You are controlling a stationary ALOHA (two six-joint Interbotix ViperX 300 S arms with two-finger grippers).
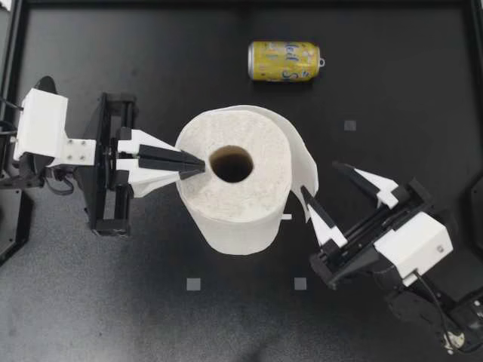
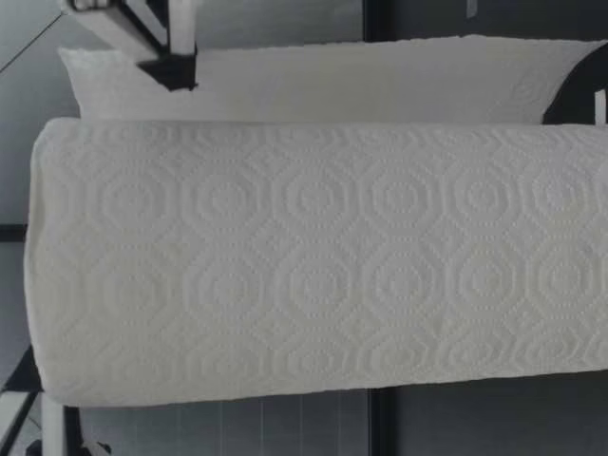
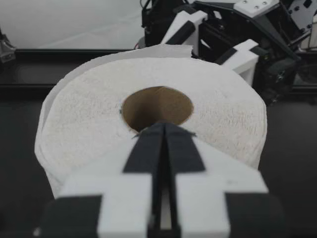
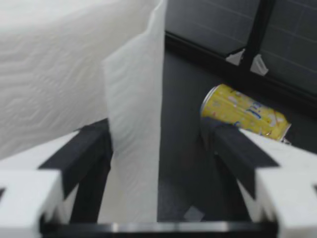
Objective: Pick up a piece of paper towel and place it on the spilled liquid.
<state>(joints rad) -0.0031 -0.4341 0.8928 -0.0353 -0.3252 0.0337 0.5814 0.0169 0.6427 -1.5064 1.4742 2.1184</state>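
- A paper towel roll [image 1: 260, 192] is seen standing upright near the middle of the black table [image 1: 423, 90], its cardboard core [image 1: 232, 164] facing up
- A loose sheet [image 1: 300, 154] is partly unwound from the roll and hangs down its side toward the right arm
- The left gripper [image 1: 200, 166] is laid on the top of the roll with its two fingers pressed together, nothing held between them; its tips are placed at the rim of the core
- In the left wrist view the closed left gripper [image 3: 163, 128] is shown resting on the roll [image 3: 89, 124], right at the edge of the core [image 3: 157, 105]
- The right gripper [image 1: 320, 177] is held wide open just beside the roll, with the edge of the loose sheet at its nearer finger
- In the right wrist view the loose sheet [image 4: 133, 124] is seen standing between the spread fingers of the right gripper [image 4: 156, 129], close against the finger on the roll's [image 4: 49, 74] side and apart from the other finger
- A yellow drinks can [image 1: 284, 61] is lying on its side, well apart from the roll and ahead of the right gripper [image 4: 245, 115]
- In the low view the embossed roll [image 2: 323, 256] fills most of the scene, with the loose sheet [image 2: 380, 76] behind it
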